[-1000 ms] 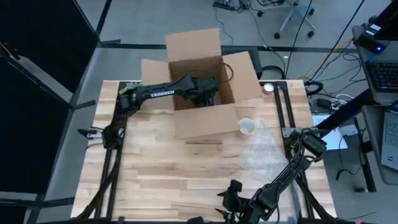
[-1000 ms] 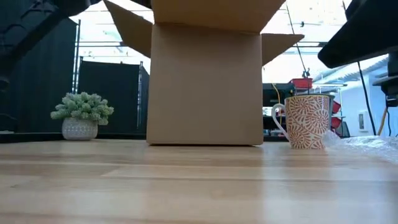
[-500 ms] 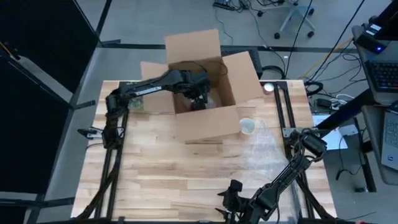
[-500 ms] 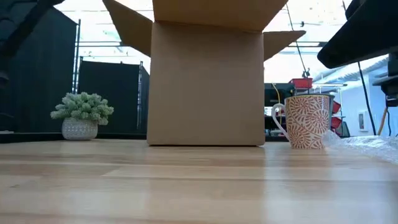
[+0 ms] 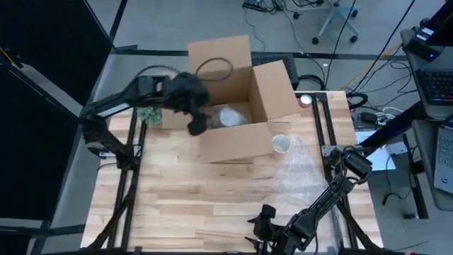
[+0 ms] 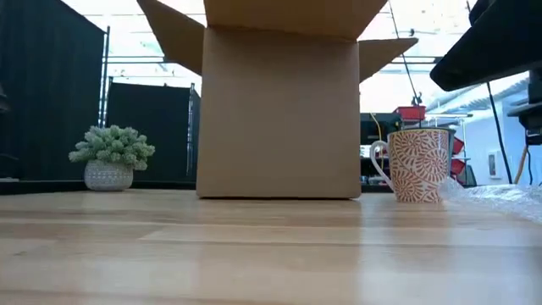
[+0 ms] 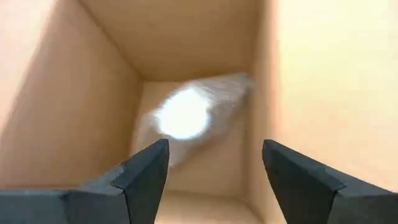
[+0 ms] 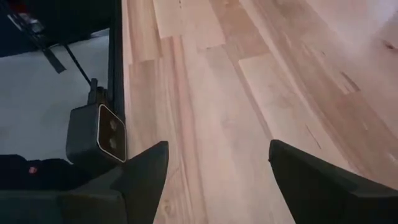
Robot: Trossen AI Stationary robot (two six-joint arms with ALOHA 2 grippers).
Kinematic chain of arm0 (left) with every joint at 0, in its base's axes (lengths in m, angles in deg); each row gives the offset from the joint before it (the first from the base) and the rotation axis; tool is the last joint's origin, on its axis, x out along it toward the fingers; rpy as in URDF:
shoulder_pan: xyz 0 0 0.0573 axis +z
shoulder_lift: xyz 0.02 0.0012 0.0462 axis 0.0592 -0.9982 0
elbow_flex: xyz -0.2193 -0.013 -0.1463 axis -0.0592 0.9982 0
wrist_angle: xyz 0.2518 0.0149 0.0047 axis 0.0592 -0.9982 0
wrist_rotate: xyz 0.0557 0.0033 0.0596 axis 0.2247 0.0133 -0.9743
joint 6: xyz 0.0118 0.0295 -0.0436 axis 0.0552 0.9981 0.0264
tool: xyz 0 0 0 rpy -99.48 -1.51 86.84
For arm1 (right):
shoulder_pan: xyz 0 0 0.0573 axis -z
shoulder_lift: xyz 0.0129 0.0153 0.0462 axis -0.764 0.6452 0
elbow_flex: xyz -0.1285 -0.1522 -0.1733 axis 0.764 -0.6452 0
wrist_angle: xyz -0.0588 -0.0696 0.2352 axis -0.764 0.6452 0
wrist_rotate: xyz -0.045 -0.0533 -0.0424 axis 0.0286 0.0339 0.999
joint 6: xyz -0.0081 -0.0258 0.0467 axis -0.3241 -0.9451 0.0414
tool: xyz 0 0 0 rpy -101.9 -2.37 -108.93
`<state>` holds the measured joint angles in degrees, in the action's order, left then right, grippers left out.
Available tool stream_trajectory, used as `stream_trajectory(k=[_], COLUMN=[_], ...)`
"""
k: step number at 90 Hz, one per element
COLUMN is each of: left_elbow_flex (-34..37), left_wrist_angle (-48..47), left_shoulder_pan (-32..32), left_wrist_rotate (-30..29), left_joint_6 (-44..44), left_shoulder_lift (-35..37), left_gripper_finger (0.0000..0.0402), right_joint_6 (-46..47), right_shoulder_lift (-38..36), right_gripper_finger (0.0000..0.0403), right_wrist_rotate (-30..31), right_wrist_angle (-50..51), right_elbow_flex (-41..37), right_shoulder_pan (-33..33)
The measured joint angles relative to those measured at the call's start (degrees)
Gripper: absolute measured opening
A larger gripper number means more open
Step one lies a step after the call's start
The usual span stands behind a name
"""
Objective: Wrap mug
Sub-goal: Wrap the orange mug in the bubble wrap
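A patterned mug [image 5: 282, 144] [image 6: 419, 165] stands upright on the table by the open cardboard box's [image 5: 233, 134] near right corner. A white wrapped bundle [image 5: 230, 117] [image 7: 186, 115] lies on the box's floor. My left gripper [image 5: 197, 125] [image 7: 214, 146] hangs open above the box's left side, looking down into it and touching nothing. My right gripper [image 5: 263, 218] [image 8: 214, 168] waits open, low over the table's near edge, with nothing between its fingers.
A sheet of clear bubble wrap [image 5: 301, 173] lies on the table's right side, near the mug. A small potted plant [image 5: 148, 113] [image 6: 110, 157] stands left of the box. The low camera [image 8: 99, 134] sits at the near edge. Bare wood lies in the middle.
My left gripper has drawn up out of the box and toward the table's left edge; the arm has swung back with it. The white bundle stays on the box's floor. The mug and my right arm have kept still.
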<state>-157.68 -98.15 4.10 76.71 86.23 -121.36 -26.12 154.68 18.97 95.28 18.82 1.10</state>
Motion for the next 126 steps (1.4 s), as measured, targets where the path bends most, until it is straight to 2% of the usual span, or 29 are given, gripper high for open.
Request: stream_trajectory(k=[13,25,33,46,58,67,79,93,106,126], left_elbow_flex=[2.8,8.2,13.3,23.7,34.7,41.9,48.1,50.1,50.1,50.2], left_wrist_angle=[-4.8,-7.8,-6.9,-0.1,15.9,29.9,40.7,42.5,43.6,45.3], left_shoulder_pan=[-11.0,-24.3,-32.7,-44.7,-51.4,-54.4,-56.0,-55.8,-54.0,-51.9], left_wrist_rotate=[-2.5,-11.0,-14.5,-16.3,-16.1,-16.0,-13.2,-11.7,-10.8,-11.3], left_joint_6=[-8.9,-19.9,-28.0,-39.3,-44.8,-48.6,-54.7,-56.8,-54.6,-51.3], left_shoulder_lift=[3.7,6.5,7.8,8.2,7.5,6.4,2.8,-3.7,-9.5,-14.6], left_gripper_finger=[0.0247,0.0247,0.0247,0.0247,0.0247,0.0247,0.0247,0.0247,0.0247,0.0247], right_joint_6=[-0.4,-0.9,-1.0,0.1,3.2,7.0,12.7,16.9,21.2,20.2], right_shoulder_lift=[-2.1,-5.4,-7.8,-11.8,-13.9,-14.0,-13.6,-11.9,-9.9,-8.6], right_gripper_finger=[0.0263,0.0263,0.0263,0.0263,0.0263,0.0263,0.0263,0.0263,0.0263,0.0263], right_wrist_rotate=[0.0,0.0,-1.0,-5.5,-11.1,-15.4,-21.8,-22.3,-22.7,-23.7], right_wrist_angle=[1.3,4.6,7.3,11.3,16.5,21.3,26.3,29.2,33.1,36.6], right_elbow_flex=[0.0,0.0,0.0,0.0,0.0,0.0,0.0,0.0,0.0,0.0], right_shoulder_pan=[-0.6,-1.4,-1.7,-1.9,-2.5,-3.2,-4.7,-7.2,-8.2,-7.6])
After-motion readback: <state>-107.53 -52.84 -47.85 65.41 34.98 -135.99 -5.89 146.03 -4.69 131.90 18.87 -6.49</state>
